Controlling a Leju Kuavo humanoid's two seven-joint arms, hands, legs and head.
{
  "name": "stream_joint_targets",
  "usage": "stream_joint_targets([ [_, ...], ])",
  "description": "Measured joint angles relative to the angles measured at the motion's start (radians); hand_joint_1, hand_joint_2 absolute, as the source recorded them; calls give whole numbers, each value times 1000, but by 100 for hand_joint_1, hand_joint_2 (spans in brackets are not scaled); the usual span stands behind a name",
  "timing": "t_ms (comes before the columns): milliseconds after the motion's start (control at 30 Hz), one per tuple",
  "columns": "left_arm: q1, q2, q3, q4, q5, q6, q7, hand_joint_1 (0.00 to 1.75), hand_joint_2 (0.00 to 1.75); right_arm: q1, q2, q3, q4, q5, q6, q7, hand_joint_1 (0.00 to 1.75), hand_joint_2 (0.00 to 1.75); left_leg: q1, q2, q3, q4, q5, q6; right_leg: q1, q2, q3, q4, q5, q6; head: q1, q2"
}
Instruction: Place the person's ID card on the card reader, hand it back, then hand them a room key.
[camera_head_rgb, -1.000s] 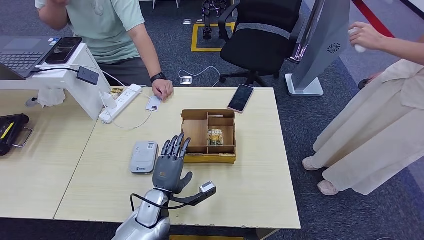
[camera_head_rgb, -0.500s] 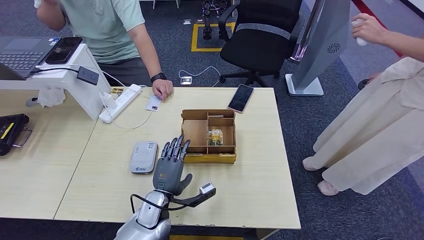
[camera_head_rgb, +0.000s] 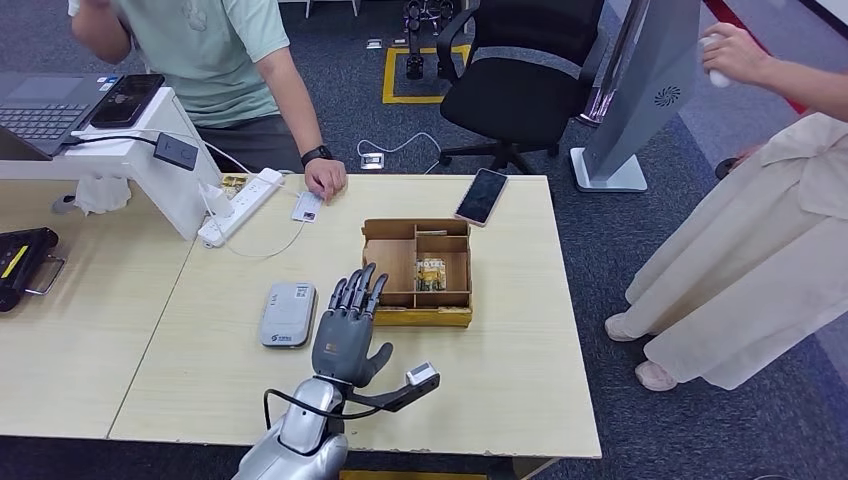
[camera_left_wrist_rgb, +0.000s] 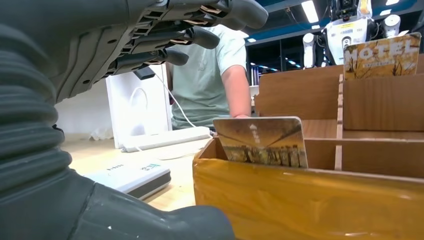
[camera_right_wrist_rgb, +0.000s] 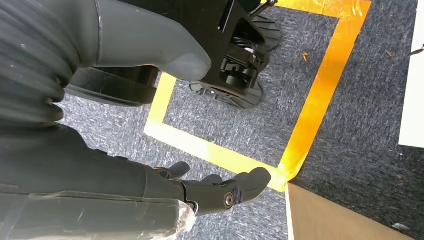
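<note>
While the person's hand (camera_head_rgb: 326, 178) rests on the ID card (camera_head_rgb: 308, 206) at the far edge of the desk (camera_head_rgb: 520, 370), the left robot hand (camera_head_rgb: 346, 325) hovers over the near side, fingers spread and straight, holding nothing. It sits between the grey card reader (camera_head_rgb: 287, 313) and the wooden box (camera_head_rgb: 417, 272), whose compartments hold a room key (camera_head_rgb: 430, 274). By my reading, the very first step is in hand: the ID card is not yet collected. Next, the robot hand must reach forward, well past the reader, to that card.

Over to the left wrist view: fingers (camera_left_wrist_rgb: 190, 36) extended and apart, empty, with the reader (camera_left_wrist_rgb: 131, 176) low beside them and a room key (camera_left_wrist_rgb: 262, 142) upright in the box (camera_left_wrist_rgb: 310, 200).

Right wrist view: the right robot hand (camera_right_wrist_rgb: 210, 192) hangs over carpet beside the desk, fingers loosely curled, nothing held.
</note>
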Motion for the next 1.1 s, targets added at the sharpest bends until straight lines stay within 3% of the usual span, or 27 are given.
stream_joint_targets([
  [467, -13, -3, 16, 8, -40, -2, 60, 0, 175, -1, 8, 20, 0, -29, -4, 20, 0, 175, 0, 0, 0, 0, 0, 0, 0, 0, 0, 0, 0, 0, 0, 0],
  [567, -15, 0, 19, 19, -46, 0, 63, 0, 44, -1, 8, 32, 0, -36, -3, 21, 0, 175, 0, 0, 0, 0, 0, 0, 0, 0, 0, 0, 0, 0, 0, 0],
  [600, -15, 0, 21, 21, -49, 0, 64, 0, 44, -1, 8, 35, 0, -38, -3, 21, 0, 175, 0, 0, 0, 0, 0, 0, 0, 0, 0, 0, 0, 0, 0, 0],
  [700, -16, 1, 24, 27, -55, 0, 65, 0, 175, -1, 8, 41, 0, -41, -2, 21, 0, 175, 0, 0, 0, 0, 0, 0, 0, 0, 0, 0, 0, 0, 0, 0],
  [1100, -17, 1, 29, 53, -44, 0, 37, 0, 175, -1, 8, 47, 0, -40, -3, 22, 0, 175, 0, 0, 0, 0, 0, 0, 0, 0, 0, 0, 0, 0, 0, 0],
])
